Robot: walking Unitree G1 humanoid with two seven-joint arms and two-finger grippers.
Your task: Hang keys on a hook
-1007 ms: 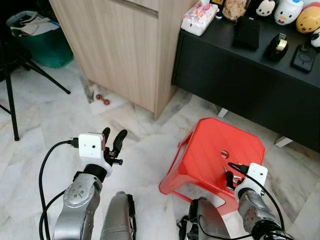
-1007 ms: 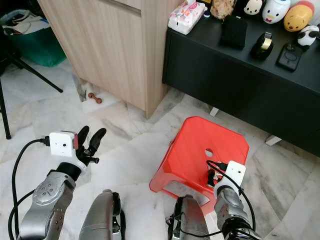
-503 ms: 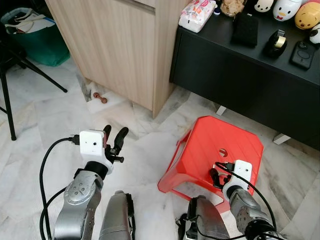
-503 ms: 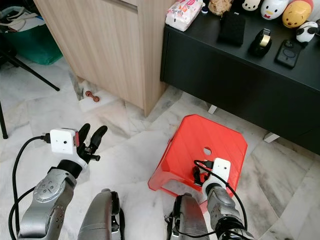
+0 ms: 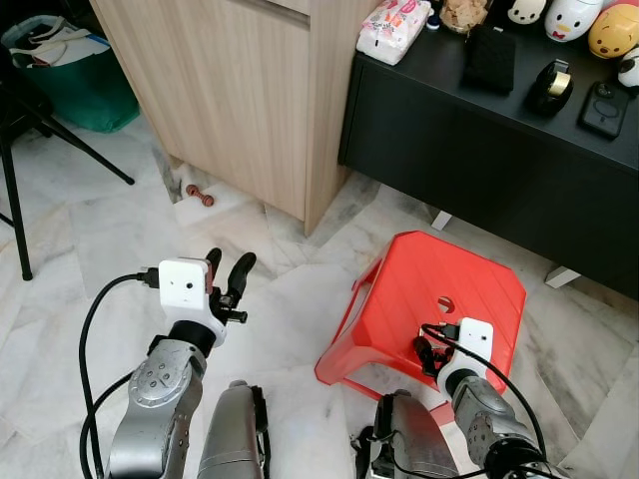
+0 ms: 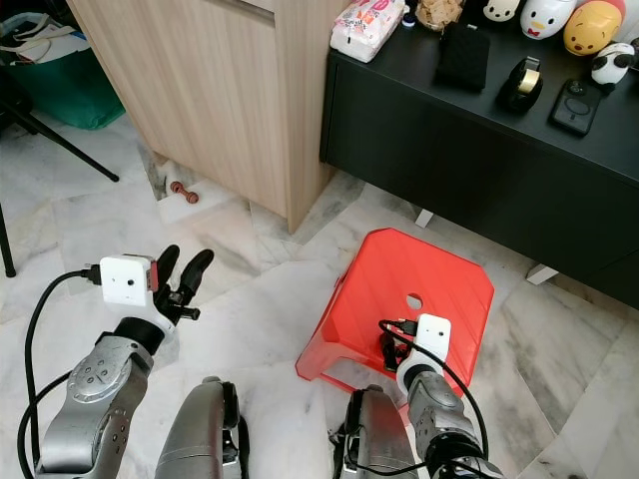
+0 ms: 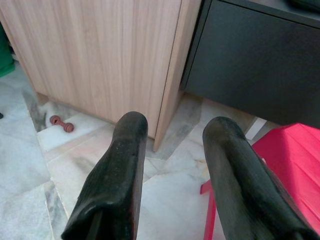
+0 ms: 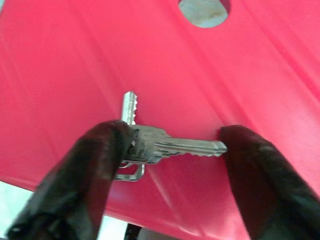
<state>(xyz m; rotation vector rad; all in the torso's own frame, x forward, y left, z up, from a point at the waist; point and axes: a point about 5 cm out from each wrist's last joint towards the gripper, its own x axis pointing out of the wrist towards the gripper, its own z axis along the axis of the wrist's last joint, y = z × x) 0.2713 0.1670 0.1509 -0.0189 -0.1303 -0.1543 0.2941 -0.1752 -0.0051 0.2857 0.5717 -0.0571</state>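
A small bunch of silver keys [image 8: 165,145] lies flat on the seat of a red plastic stool [image 5: 439,284]. My right gripper [image 8: 175,139] is low over the near edge of that seat, open, with one black finger on each side of the keys. One finger [image 8: 100,160] touches the ring end; the other finger [image 8: 250,165] sits by a key's tip. In the head views the right gripper [image 5: 427,354] is at the stool's front. My left gripper [image 5: 228,271] is held up over the marble floor, open and holding nothing.
A light wooden cabinet [image 5: 240,90] stands ahead on the left. A black sideboard [image 5: 499,130] behind the stool carries toys, a tissue pack and a tape dispenser. A small red dumbbell toy [image 5: 200,196] lies by the cabinet's foot. A tripod leg [image 5: 20,200] and a green bin [image 5: 70,80] stand far left.
My right gripper has slid leftward along the stool's front. The head camera has shifted a little. The left arm holds its pose.
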